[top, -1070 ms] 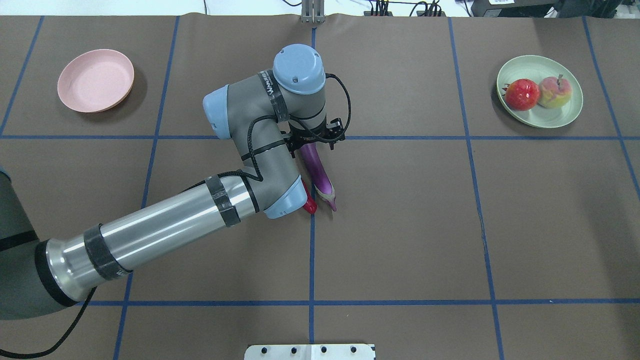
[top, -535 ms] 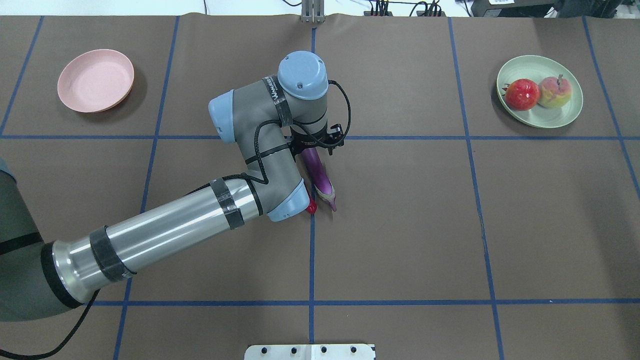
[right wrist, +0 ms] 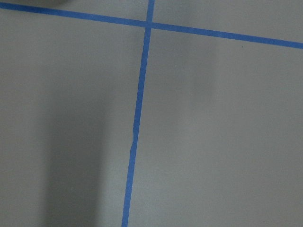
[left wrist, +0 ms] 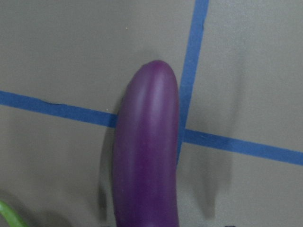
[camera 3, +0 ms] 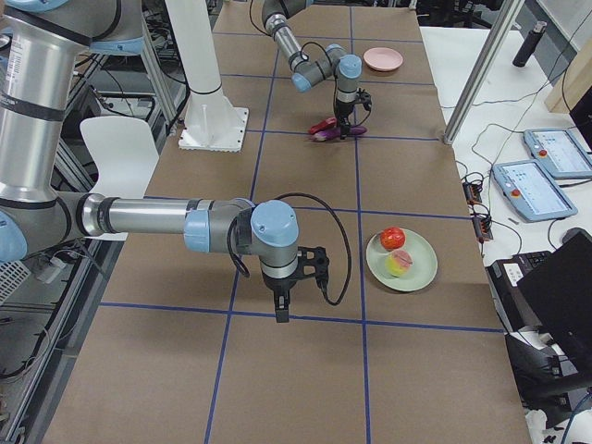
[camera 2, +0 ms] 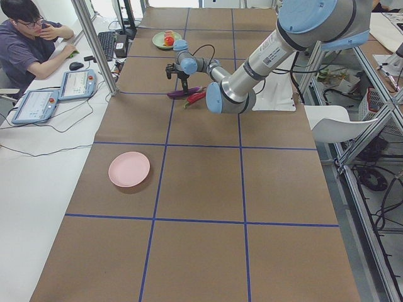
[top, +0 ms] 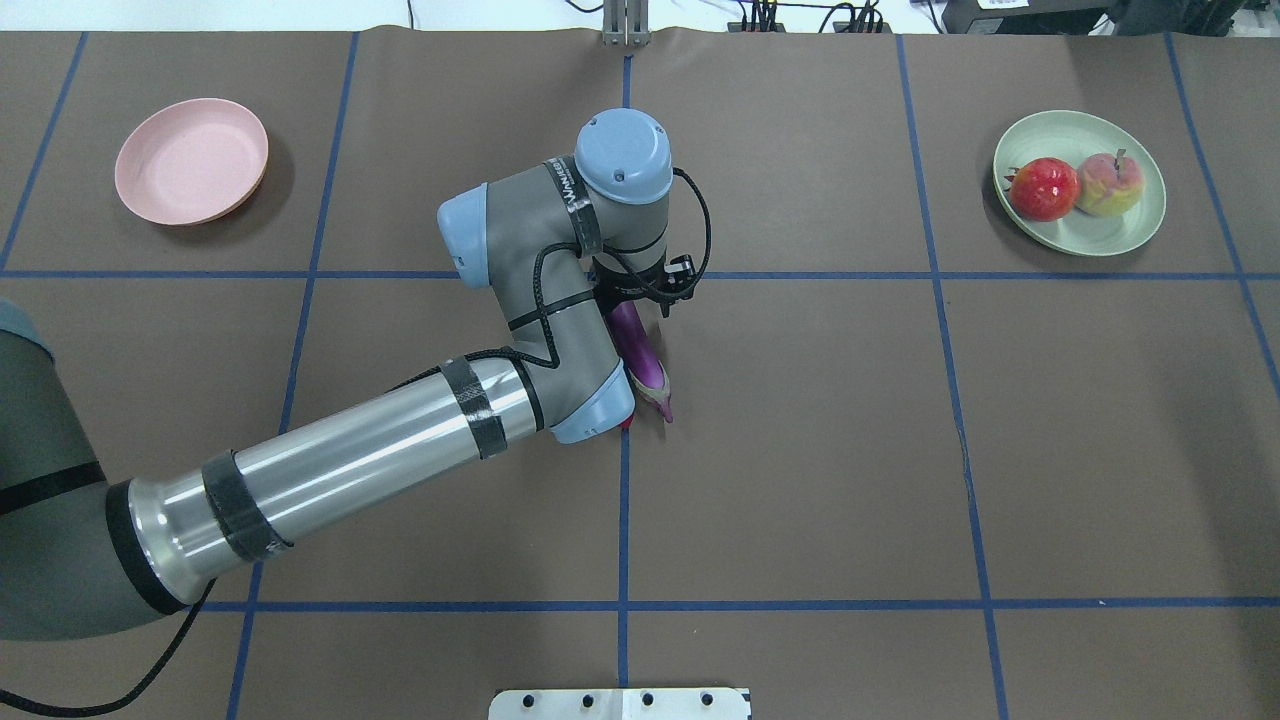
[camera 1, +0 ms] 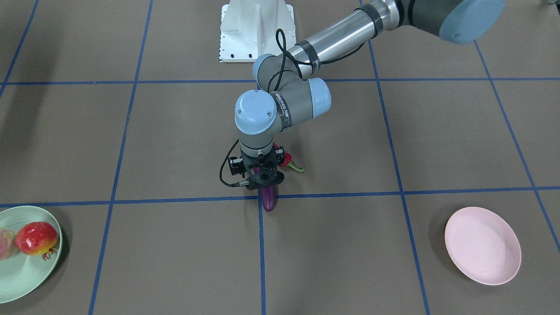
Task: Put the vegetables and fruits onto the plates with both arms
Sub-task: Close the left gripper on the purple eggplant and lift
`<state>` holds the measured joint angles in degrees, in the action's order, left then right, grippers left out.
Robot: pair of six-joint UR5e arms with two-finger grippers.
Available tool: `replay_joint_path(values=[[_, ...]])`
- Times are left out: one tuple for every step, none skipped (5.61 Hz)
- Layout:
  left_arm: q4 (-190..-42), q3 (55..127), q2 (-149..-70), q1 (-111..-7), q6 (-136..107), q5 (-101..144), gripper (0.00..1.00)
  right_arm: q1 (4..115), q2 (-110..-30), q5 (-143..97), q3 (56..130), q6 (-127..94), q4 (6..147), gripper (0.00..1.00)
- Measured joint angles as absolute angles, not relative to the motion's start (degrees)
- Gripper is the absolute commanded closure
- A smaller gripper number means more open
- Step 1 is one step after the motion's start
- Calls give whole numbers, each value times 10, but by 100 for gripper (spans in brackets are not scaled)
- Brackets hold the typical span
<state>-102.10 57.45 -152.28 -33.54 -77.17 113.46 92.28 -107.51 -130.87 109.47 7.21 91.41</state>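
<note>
The purple eggplant [top: 641, 352] lies on the brown table at the centre, and the left wrist view shows its rounded end close up [left wrist: 147, 156]. The red chili pepper [camera 1: 286, 160] lies beside it, mostly hidden under my left arm in the overhead view. My left gripper [camera 1: 262, 181] points down right over the eggplant; its jaws look open on either side and its fingertips are hidden. The pomegranate [top: 1043, 188] and the peach [top: 1108, 185] sit on the mint green plate [top: 1125, 235]. The pink plate [top: 190, 160] is empty. My right gripper [camera 3: 280, 313] hangs over bare table; I cannot tell its state.
The white base block [camera 1: 256, 30] stands at the robot's edge of the table. Blue tape lines grid the brown cover. An operator [camera 2: 28, 38] sits beyond the table's far side, with tablets [camera 2: 75, 85] and a metal post [camera 2: 94, 44] there.
My left arm's wrist and elbow have shifted a little to the right and forward over the eggplant. The eggplant, fruits and plates have not moved.
</note>
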Motion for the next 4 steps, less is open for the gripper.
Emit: replay_joint_path(values=[[-1021, 572, -1524, -335, -772, 1135, 37, 923, -1075, -1309, 1094, 72, 914, 0], [-1021, 571, -1524, -334, -771, 1135, 38, 923, -1074, -1309, 1094, 72, 914, 0], [-1020, 571, -1524, -334, -770, 1135, 39, 923, -1073, -1309, 1094, 72, 914, 0], [-1018, 570, -1523, -335, -770, 1135, 45, 923, -1073, -1309, 1094, 72, 914, 0]])
